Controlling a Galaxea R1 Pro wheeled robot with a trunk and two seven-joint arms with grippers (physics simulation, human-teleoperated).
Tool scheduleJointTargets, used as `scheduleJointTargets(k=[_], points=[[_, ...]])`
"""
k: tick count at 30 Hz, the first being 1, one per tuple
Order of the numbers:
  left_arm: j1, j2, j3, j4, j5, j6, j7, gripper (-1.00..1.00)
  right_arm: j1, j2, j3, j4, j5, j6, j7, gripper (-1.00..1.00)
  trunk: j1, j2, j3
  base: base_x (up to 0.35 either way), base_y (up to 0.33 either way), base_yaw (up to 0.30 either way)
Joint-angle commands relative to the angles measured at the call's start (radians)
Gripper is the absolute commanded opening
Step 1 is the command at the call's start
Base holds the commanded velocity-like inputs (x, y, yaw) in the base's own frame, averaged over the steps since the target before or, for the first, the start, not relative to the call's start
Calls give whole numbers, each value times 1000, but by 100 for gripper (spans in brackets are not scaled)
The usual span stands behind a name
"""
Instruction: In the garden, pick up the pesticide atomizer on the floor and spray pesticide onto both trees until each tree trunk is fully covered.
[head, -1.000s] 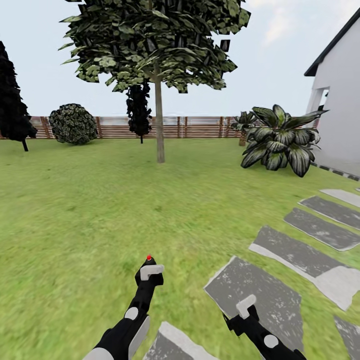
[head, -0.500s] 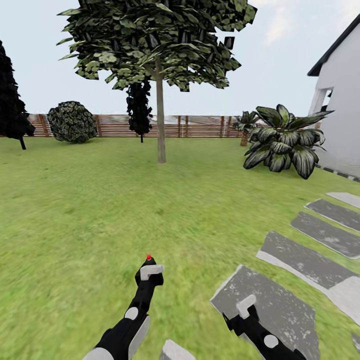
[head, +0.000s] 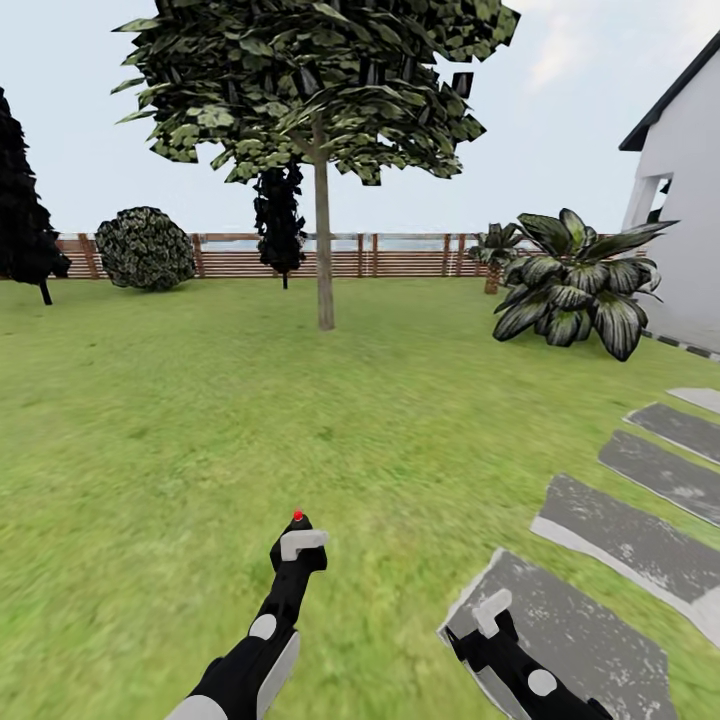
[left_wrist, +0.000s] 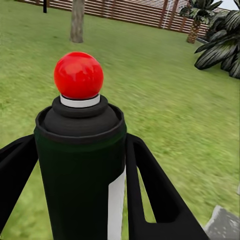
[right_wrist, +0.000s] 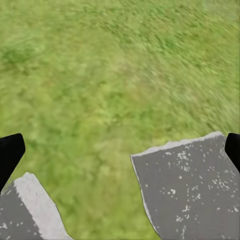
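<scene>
Atomizer (left_wrist: 80, 165) sits clamped in left pincer (head: 297, 545); right pincer (head: 490, 613) spread, empty.

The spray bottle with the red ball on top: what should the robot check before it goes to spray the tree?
1. Dark green spray bottle with red ball top held between the left gripper fingers: ok.
2. Grey-brown tree trunk in sight ahead: ok.
3. Near enough to spray: not ok, wide green lawn between.
4. White specks on bark: cannot tell, too far.
5. Right gripper empty, above a grey stepping stone: ok.
</scene>
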Motion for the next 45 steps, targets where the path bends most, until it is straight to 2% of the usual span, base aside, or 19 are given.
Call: scheduleJointTargets(k=[1, 45], points=[[0, 0, 0, 0, 0, 0, 0, -100, 0, 0, 0, 0, 0, 0, 0, 100, 0, 0, 0, 302, 181, 0], [0, 0, 0, 0, 0, 0, 0, -100, 0, 0, 0, 0, 0, 0, 0, 100, 0, 0, 0, 302, 193, 0]])
